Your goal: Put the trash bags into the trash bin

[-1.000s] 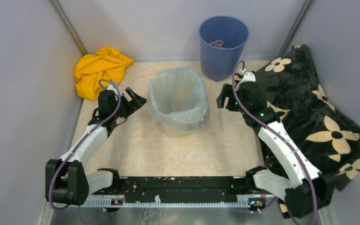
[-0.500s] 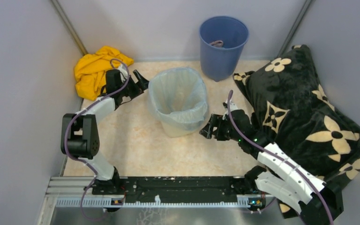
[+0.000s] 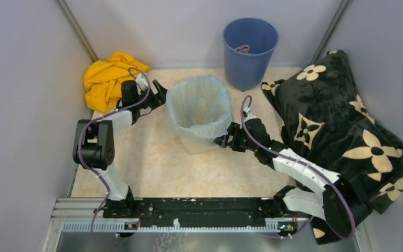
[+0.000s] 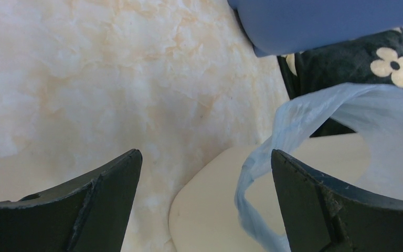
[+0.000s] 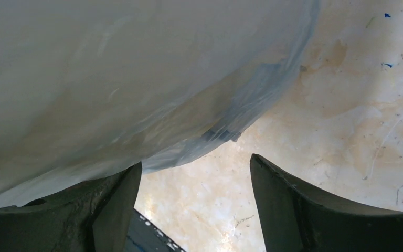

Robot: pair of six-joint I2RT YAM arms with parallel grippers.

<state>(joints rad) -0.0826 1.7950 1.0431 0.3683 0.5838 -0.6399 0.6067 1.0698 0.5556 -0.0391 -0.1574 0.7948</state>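
The pale-blue trash bag [image 3: 197, 102] lines the cream trash bin [image 3: 195, 147] mid-table, its edge draped over the rim. The left gripper [image 3: 158, 94] is spread at the bin's far-left corner. The right gripper [image 3: 220, 142] is spread at its near-right side, and neither pinches plastic.

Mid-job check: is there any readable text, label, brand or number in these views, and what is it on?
No text can be read in any view.
Trash bin, trash bag, blue bucket, yellow cloth: plain, no lettering shows.
Black blanket: cream flower pattern only, no words.
Front rail: a row of fine white tick marks, no digits legible.
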